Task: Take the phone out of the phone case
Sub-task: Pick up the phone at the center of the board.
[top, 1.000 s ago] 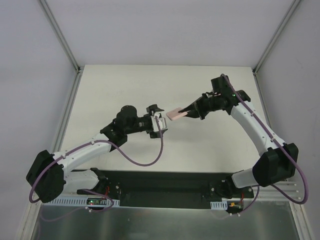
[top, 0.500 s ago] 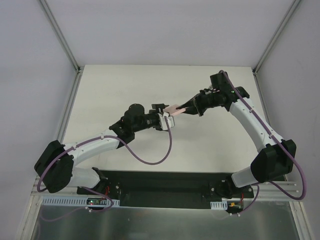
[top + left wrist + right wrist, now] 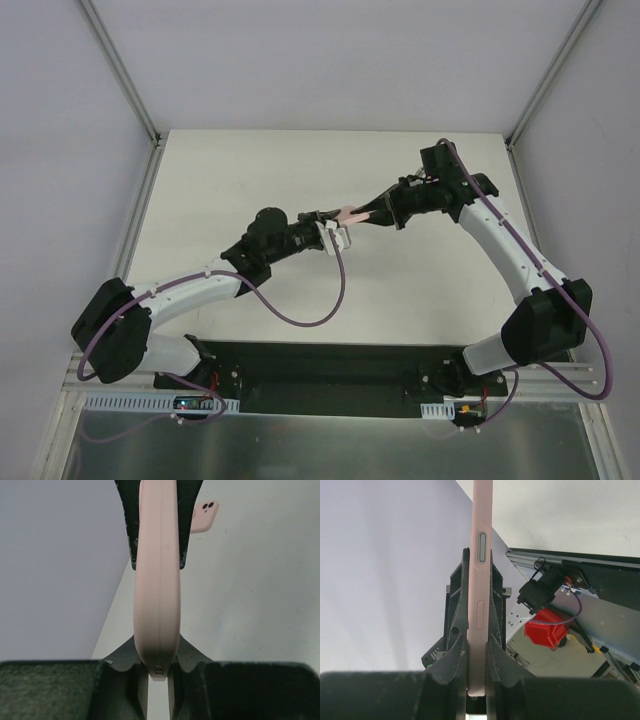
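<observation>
Pink phone case (image 3: 157,580) spans edge-on in mid-air, one end clamped between the right gripper (image 3: 479,565) jaws, the other pinched between the left gripper (image 3: 157,656) jaws, apparently so each arm braces the other's pull.

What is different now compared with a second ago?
The left arm reached forward and the left gripper closed on the free end of the pink phone. The right gripper kept its hold on the other end, barely shifting; the phone stays in the air between them.
</observation>
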Tool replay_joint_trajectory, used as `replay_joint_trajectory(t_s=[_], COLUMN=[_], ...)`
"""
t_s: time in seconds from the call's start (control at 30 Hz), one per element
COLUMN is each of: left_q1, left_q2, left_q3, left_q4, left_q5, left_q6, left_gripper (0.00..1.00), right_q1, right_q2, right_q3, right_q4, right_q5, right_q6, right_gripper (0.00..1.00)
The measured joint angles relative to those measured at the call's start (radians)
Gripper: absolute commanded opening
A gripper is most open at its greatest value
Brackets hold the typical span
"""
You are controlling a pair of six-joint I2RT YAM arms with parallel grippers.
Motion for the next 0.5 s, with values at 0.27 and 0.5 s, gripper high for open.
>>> replay_joint_trajectory(t_s=[0.27,0.5], left_q1=[0.000,0.001], left_q2=[-0.024,-0.042], left_q3=[-0.051,-0.072], left_q4=[0.042,0.015], left_q5=[-0.045,-0.056], left_q6=[-0.042,-0.107], left_gripper=[0.00,0.00], right_q1=[0.006,-0.029], right_q2=[0.010,-0.050], right_q3=[0.001,0.001], right_q4=[0.075,0.095], right_q5=[-0.006,0.068], right_q6=[0.005,-0.013], right_gripper=[0.44,0.69])
